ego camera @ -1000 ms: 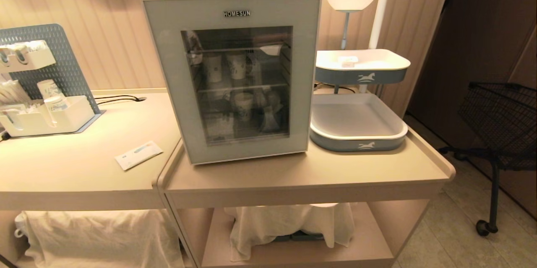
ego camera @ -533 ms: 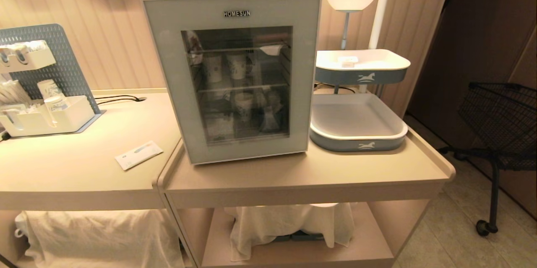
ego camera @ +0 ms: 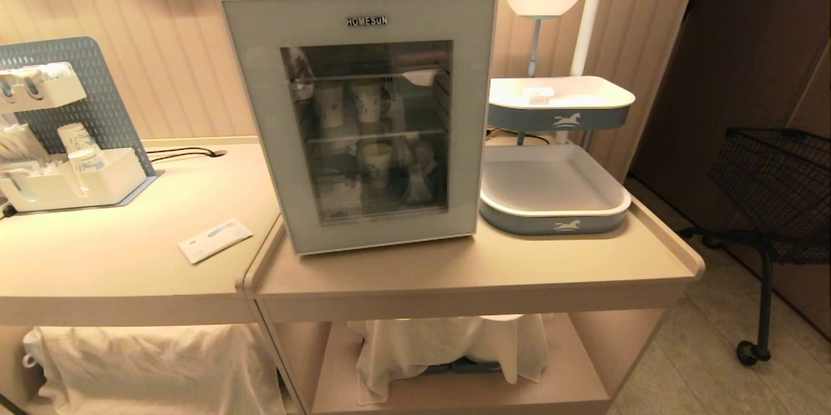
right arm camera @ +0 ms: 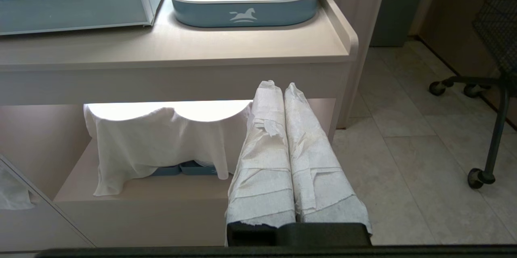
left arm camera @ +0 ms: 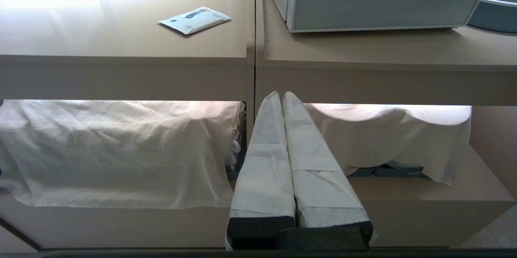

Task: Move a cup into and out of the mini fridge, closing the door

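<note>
The white mini fridge [ego camera: 363,116] stands on the beige counter, its edge also showing in the left wrist view [left arm camera: 363,11] and the right wrist view [right arm camera: 60,7]. Its door [ego camera: 260,110], a pale frame around dark glass, is shut; tall paper cups show behind the glass. A small white flat item [ego camera: 537,95] sits on the upper blue tray [ego camera: 558,117], to the right of the fridge. Neither arm appears in the head view. My left gripper [left arm camera: 281,94] and right gripper [right arm camera: 278,85], both wrapped in white, are shut and empty, hanging low in front of the counter's lower shelf.
A lower blue tray [ego camera: 552,223] sits right of the fridge. A white packet [ego camera: 214,239] lies on the left table, with a pegboard organiser [ego camera: 65,142] behind it. White cloths [ego camera: 448,343] cover the lower shelves. A wheeled black wire basket [ego camera: 772,188] stands at the right.
</note>
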{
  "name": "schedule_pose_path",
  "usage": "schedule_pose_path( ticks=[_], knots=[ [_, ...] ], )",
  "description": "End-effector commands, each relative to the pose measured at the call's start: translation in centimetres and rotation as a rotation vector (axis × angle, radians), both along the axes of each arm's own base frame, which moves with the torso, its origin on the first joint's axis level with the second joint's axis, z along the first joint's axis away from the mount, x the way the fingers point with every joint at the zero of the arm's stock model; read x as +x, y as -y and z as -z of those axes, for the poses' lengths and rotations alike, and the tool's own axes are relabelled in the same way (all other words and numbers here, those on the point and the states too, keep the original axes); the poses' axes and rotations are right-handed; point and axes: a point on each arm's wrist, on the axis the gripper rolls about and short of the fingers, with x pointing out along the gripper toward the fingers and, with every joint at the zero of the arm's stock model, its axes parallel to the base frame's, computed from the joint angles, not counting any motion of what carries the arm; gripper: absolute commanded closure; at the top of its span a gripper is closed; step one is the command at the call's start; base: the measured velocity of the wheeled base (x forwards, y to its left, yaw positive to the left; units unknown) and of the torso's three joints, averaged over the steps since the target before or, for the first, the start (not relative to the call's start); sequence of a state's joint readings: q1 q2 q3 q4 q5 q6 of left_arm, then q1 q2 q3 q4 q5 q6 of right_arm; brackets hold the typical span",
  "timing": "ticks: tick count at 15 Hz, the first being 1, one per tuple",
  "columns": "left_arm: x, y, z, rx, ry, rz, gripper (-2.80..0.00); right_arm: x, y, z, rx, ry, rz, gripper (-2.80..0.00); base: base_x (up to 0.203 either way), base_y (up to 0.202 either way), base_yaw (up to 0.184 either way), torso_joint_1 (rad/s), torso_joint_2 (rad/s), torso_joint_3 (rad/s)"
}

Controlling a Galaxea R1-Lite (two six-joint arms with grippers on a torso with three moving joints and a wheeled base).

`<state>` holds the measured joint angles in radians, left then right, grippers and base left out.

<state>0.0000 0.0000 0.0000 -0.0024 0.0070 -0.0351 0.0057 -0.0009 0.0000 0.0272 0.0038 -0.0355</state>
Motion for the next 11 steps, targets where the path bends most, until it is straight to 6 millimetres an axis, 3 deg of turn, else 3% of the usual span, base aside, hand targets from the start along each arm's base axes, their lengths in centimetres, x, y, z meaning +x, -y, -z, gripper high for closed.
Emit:
schedule_pose_path(
  ticks=[1,11],
  knots=[
    [0.01,0.00,-0.01,-0.002,-0.001,-0.001,0.00,0.03,0.00,0.04,-0.001,-0.004,0.000,0.00,0.000,0.000,0.000,0.000,0.00,0.000],
    [0.01,0.00,-0.01,0.000,-0.001,-0.001,0.00,0.02,0.00,-0.02,0.012,-0.001,0.001,0.00,0.000,0.000,0.000,0.000,0.00,0.000]
  ],
)
